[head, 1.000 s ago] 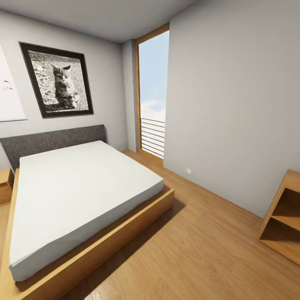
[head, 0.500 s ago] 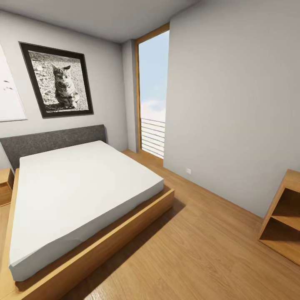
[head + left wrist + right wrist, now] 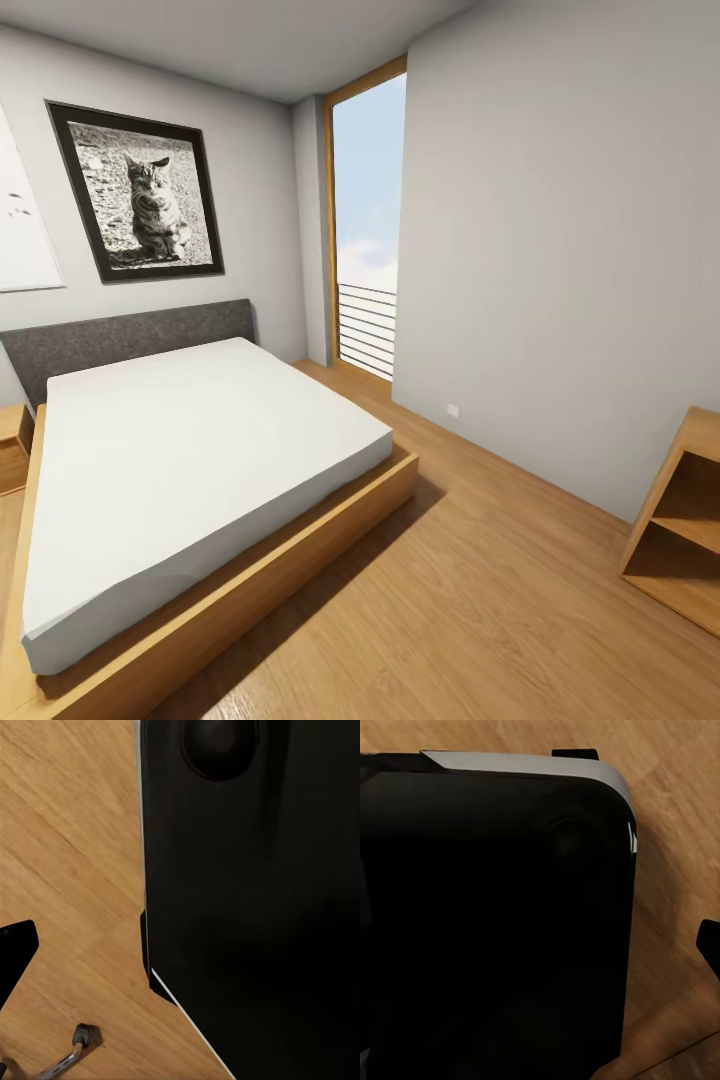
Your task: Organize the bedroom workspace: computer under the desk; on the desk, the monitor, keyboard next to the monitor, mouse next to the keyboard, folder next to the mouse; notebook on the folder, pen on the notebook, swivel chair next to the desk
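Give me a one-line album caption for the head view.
Bedroom scene: a low wooden bed under a framed cat photo, a tall window, and a wooden shelf.

The bedroom has pale grey walls (image 3: 560, 250), a honey-toned wood-grain floor (image 3: 480, 620), a white mattress (image 3: 190, 460) on a light wooden frame (image 3: 250, 590) with a dark grey headboard (image 3: 120, 340), and a black-framed black-and-white cat picture (image 3: 140, 190).
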Motion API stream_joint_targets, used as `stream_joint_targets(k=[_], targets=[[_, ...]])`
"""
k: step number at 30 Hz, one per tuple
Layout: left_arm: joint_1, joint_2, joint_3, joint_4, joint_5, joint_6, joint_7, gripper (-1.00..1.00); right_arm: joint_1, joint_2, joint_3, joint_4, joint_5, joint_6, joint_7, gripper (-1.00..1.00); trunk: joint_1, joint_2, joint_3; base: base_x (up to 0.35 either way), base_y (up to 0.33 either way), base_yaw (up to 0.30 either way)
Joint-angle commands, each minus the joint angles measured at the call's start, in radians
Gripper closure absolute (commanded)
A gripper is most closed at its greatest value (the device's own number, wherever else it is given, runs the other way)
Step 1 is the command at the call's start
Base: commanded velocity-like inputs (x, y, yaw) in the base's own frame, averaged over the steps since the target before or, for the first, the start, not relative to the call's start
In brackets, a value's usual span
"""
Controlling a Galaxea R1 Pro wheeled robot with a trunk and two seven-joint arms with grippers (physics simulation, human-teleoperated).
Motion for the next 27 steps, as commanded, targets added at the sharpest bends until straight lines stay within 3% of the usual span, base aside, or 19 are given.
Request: stream_joint_targets(k=[1,15,20,27], targets=[[0.000,0.000,0.000,0.000,0.001,0.000,0.000,-1.00,0.000,0.000,0.000,0.000,-0.001,0.000,0.001,-1.00,0.000,0.000,-0.001,0.000,0.000,0.000],[0.000,0.000,0.000,-0.001,0.003,0.000,0.000,-1.00,-0.002,-0.002,-0.001,-0.001,0.000,0.002,0.001,-1.00,0.000,0.000,-0.001,0.000,0.000,0.000],[-0.013,0.000,0.001,-0.023,0.006,-0.001,-0.007,-1.00,-0.031,-0.014,-0.001,-0.031,0.000,0.007,0.000,-1.00,0.000,0.000,-0.001,0.000,0.000,0.000],[-0.056,-0.005,0.035,-0.174,0.075,0.013,-0.011,-1.00,-0.063,-0.046,-0.002,-0.145,0.005,0.013,0.000,-1.00,0.000,0.000,-0.001,0.000,0.000,0.000]])
